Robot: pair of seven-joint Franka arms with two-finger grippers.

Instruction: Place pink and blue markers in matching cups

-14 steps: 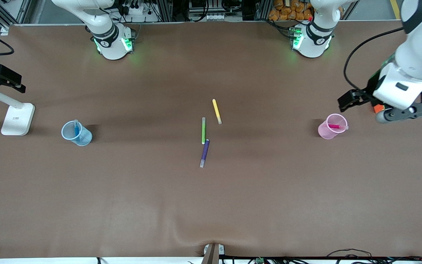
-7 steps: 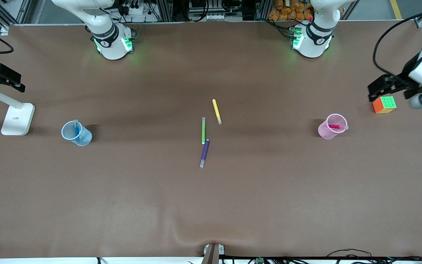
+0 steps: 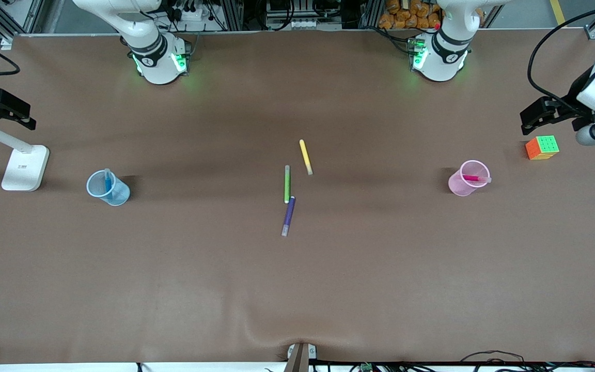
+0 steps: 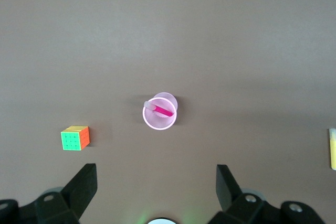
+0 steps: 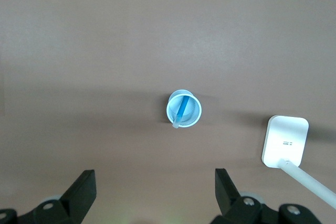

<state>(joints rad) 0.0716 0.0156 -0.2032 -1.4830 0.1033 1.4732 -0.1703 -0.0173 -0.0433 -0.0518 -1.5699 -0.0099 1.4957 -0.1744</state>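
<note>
Two cups hold their markers: the pink marker [image 3: 475, 179] leans in the pink cup [image 3: 466, 179] toward the left arm's end of the desk, the blue marker [image 3: 107, 181] in the blue cup [image 3: 107, 188] toward the right arm's end. Left gripper [image 4: 156, 187] hangs high over the pink cup, jaws spread and empty; right gripper [image 5: 155, 186], likewise spread, over the blue cup. Green [image 3: 286, 184], yellow [image 3: 305, 156] and purple [image 3: 288, 215] markers lie mid-desk; a puzzle cube [image 3: 542, 148] sits near the left arm's edge.

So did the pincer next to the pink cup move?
Yes. The left pincer drew away from the pink cup, toward the left arm's table end, uncovering the cube.
</note>
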